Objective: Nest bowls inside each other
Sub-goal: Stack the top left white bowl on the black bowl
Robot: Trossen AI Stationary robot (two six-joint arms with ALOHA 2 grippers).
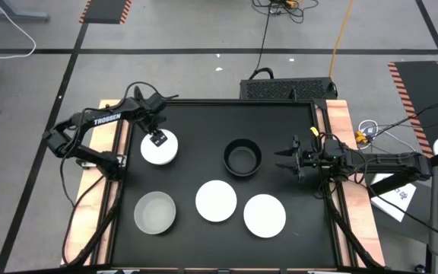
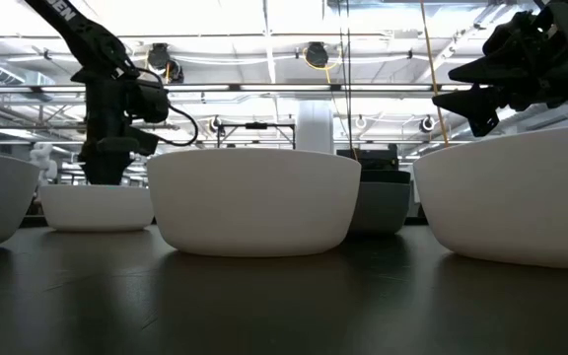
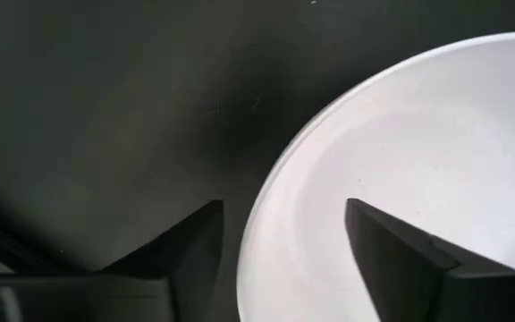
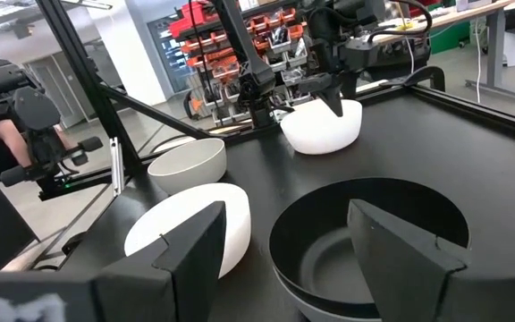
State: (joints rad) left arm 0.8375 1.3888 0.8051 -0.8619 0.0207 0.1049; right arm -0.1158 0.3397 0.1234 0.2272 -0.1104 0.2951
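Straddling the rim of the far-left white bowl, the left gripper stood with its jaws apart, one finger inside the bowl and the other outside over the black table; nothing was yet clamped. This placement suits a rim pinch, probably the only practical hold on a smooth round bowl, so the step in hand was judged to be the pickup of this bowl. The black bowl sat near the table's middle and appeared in the right wrist view to rest in a pale bowl beneath it, suggesting one nesting already made. Along the near side lay a grey bowl on the left and two more white bowls, one central and one to its right, all standing apart from one another. The right gripper hung just beside the black bowl, fingers spread wide and empty, facing that bowl as though waiting. The carried bowl would need lowering level, since a tilted rim could catch on the receiving bowl.
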